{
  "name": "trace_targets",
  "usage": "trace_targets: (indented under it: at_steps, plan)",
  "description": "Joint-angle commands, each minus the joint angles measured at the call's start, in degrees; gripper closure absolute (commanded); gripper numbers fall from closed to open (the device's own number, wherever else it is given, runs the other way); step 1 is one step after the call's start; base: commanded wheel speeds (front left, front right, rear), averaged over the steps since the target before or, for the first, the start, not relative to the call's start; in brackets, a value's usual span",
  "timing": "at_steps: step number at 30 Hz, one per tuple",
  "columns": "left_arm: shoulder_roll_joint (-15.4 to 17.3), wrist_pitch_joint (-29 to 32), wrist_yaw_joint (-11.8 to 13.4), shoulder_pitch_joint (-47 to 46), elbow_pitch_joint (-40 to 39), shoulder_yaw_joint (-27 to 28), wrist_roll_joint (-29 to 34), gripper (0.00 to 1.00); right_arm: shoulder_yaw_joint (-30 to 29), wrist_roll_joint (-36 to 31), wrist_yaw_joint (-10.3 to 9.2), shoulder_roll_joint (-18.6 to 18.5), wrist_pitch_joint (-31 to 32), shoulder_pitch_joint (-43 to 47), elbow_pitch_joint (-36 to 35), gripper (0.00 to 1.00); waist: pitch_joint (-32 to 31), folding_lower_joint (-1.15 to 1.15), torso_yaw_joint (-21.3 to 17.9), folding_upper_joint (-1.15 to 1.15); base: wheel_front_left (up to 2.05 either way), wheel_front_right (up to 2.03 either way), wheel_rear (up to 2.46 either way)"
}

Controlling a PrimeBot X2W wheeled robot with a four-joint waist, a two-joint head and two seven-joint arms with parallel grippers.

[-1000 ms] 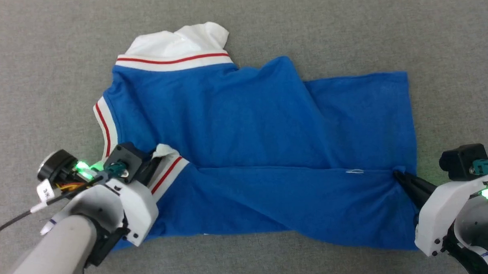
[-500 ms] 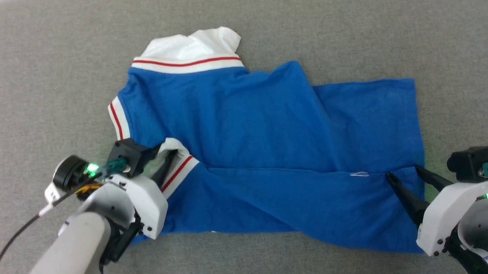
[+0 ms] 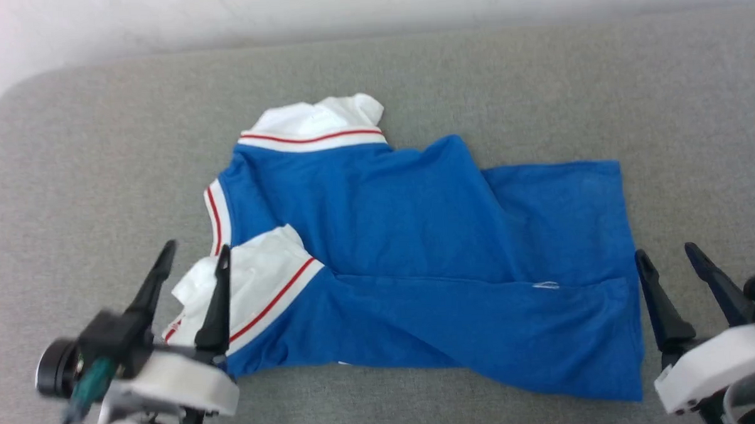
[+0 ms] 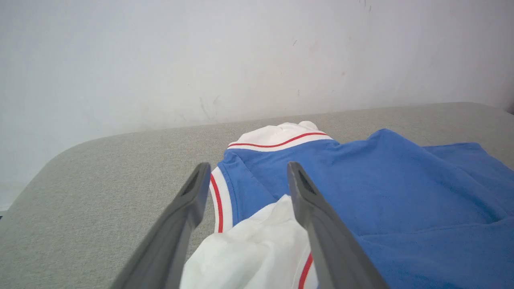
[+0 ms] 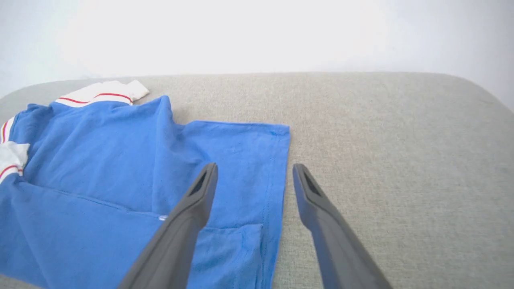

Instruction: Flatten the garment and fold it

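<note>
Royal-blue garment (image 3: 416,236) with white sleeves and red-striped trim; grey surface (image 3: 99,152).

The left end effector (image 3: 196,246) and right end effector (image 3: 664,250) released the garment (image 3: 415,223).

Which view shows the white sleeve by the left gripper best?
Head view: the white sleeve lies nearly whole, red stripe included, by the left gripper. Left wrist view shows its crumpled end between the fingers; right wrist view, a sliver at the edge.

You are working in what looks like a bare test room: a grey fabric-covered surface (image 3: 87,159) with rounded corners, backed by a plain, lightly scuffed white wall (image 4: 160,60).
</note>
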Motion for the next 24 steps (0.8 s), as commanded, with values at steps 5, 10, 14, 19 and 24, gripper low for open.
trace_targets:
  at_steps: [5,10,14,19,24]
  plan:
    - [-2.0,-7.5,3.7,6.5,-2.4,2.3,2.3,0.00,-0.4,-6.7,-0.05,3.5,-9.7,3.0,0.5,0.00,-4.5,0.00,0.2,0.00,0.00,0.00,0.00]
    - [-4.8,-8.9,5.8,12.4,-2.0,3.4,3.4,0.00,-0.8,-9.9,-0.05,5.4,-15.7,5.7,2.6,0.00,-6.4,0.00,-0.1,0.00,0.00,0.00,0.00]
    - [-6.2,-9.0,6.3,15.5,-1.9,4.7,3.3,0.00,-1.8,-10.1,-0.05,5.8,-17.6,7.2,3.8,0.00,-6.7,0.00,0.0,0.00,0.00,0.00,0.00]
    - [-3.9,-6.1,5.7,15.6,-0.8,5.2,3.2,0.00,-2.0,-9.3,-0.05,5.9,-18.3,6.8,4.6,0.00,-5.9,0.00,0.0,0.00,0.00,0.00,0.00]
    - [0.0,4.6,3.6,14.0,0.8,4.0,1.5,0.00,-1.5,-9.2,-0.05,5.9,-18.3,5.6,5.1,0.00,-4.7,0.00,-0.4,0.00,0.00,0.00,0.00]
